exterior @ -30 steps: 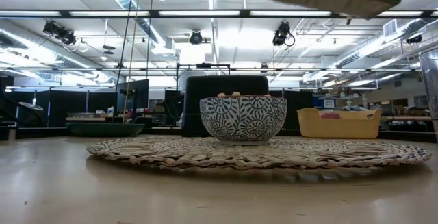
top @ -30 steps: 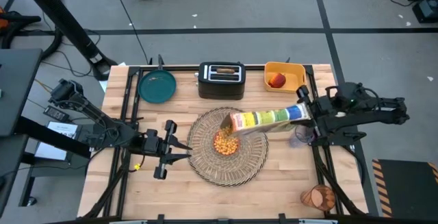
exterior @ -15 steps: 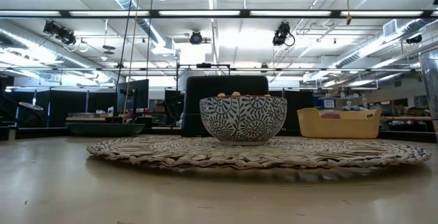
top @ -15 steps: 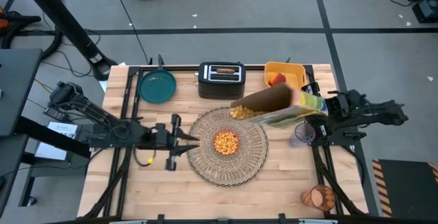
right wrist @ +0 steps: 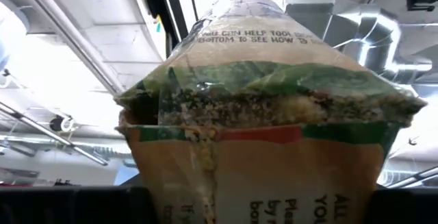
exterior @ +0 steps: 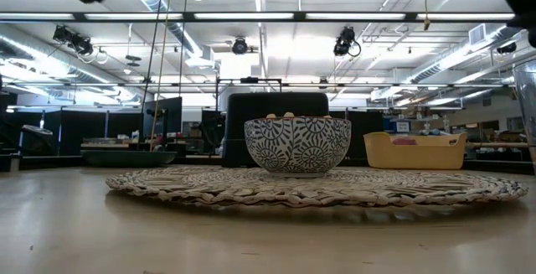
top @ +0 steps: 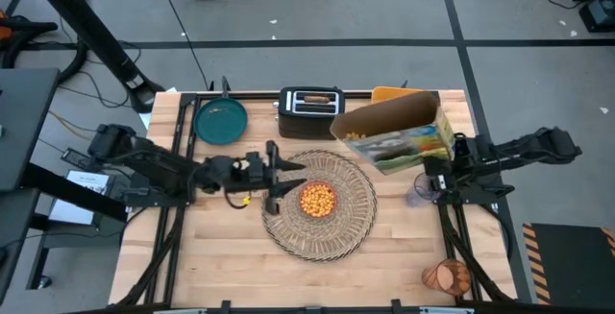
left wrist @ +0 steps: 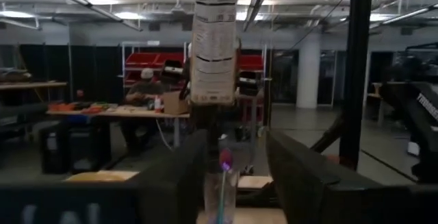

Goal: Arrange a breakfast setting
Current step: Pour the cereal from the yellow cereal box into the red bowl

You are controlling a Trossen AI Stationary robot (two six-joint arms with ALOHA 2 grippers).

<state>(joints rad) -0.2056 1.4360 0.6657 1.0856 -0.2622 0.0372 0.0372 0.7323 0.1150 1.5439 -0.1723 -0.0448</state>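
Observation:
A blue-patterned cereal bowl [top: 318, 200] [exterior: 297, 144], full of cereal, stands in the middle of the round straw placemat [top: 356, 228] [exterior: 419, 188]. My right gripper [top: 440, 157] is shut on a cereal box [top: 389, 132] [right wrist: 260, 114], held high above the mat's far right rim. My left gripper [top: 291, 178] [left wrist: 233, 176] hovers open above the mat's left rim, pointing at the bowl's far left side. The teal plate [top: 221, 122] lies at the far left. A clear tumbler [top: 424, 187] [left wrist: 220, 190] holding the spoon stands right of the mat. My right gripper holds the cereal box by its lower end [top: 430, 149], coming from the table's right with the fingers slanting upward. The box is clear of the table, tilted, with its open end [top: 346, 130] up and toward the left. The box hides the fingertips in the wrist view.
The black toaster [top: 310, 112] stands at the far edge beyond the mat. The yellow bin [top: 389, 93] [exterior: 414, 150] is mostly hidden under the box. An orange-brown cup [top: 447, 277] lies at the near right corner. Bare wood shows near the front edge.
My right gripper has tipped the cereal box back from lying over the bowl: its open end has risen and drawn away toward the far right. My left gripper has moved toward the table's right and far side, from beside the mat to over its left rim.

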